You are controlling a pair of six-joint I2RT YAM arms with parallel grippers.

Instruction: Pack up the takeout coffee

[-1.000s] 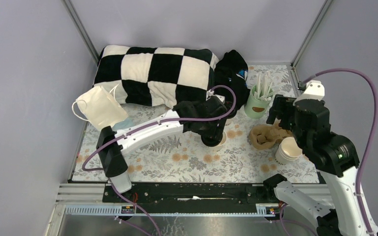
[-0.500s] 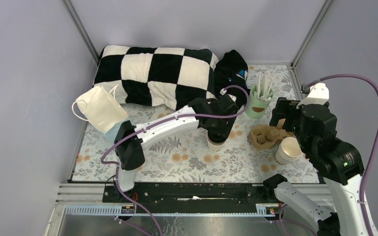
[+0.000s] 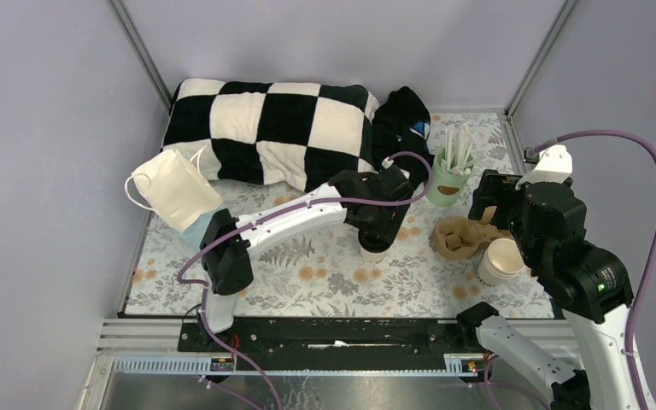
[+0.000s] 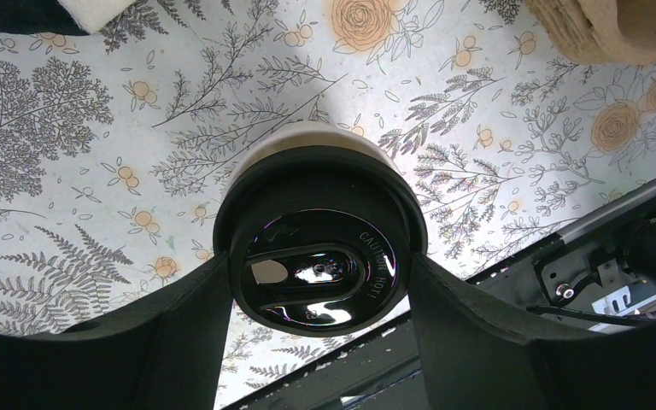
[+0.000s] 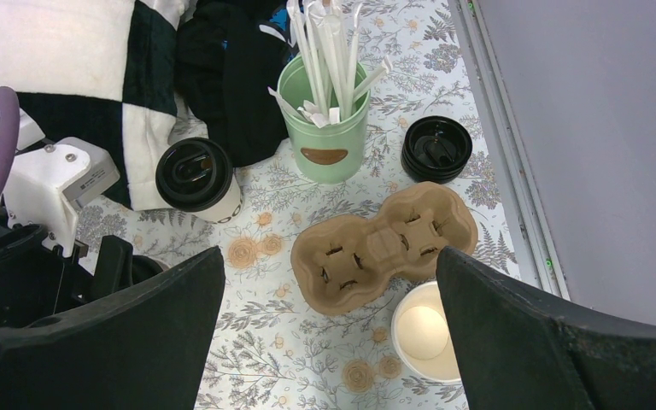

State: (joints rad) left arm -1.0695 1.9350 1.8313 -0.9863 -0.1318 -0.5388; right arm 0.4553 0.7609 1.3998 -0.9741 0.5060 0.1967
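A takeout coffee (image 4: 316,184), a white paper cup with a glossy black lid, stands upright between my left gripper's (image 4: 318,299) fingers, which press on both sides of the lid. From above, that cup (image 3: 374,249) shows under the left gripper (image 3: 382,224), left of the brown pulp carrier (image 3: 461,235). A second lidded takeout coffee (image 5: 198,179) stands by the pillow. My right gripper (image 5: 329,342) hangs open, high above the carrier (image 5: 384,243), with nothing between its fingers.
A mint-green cup of white sticks (image 5: 325,128) and a stack of black lids (image 5: 436,149) sit behind the carrier. An open white cup (image 5: 423,333) stands at its near right. A checkered pillow (image 3: 265,128), black cloth (image 3: 401,120) and face mask (image 3: 175,188) lie at the back left.
My left arm swung its elbow to the right and carried the gripper and cup slightly right and down, then slowed. The right arm shifted a little to the right. Neither pair of jaws changed its width.
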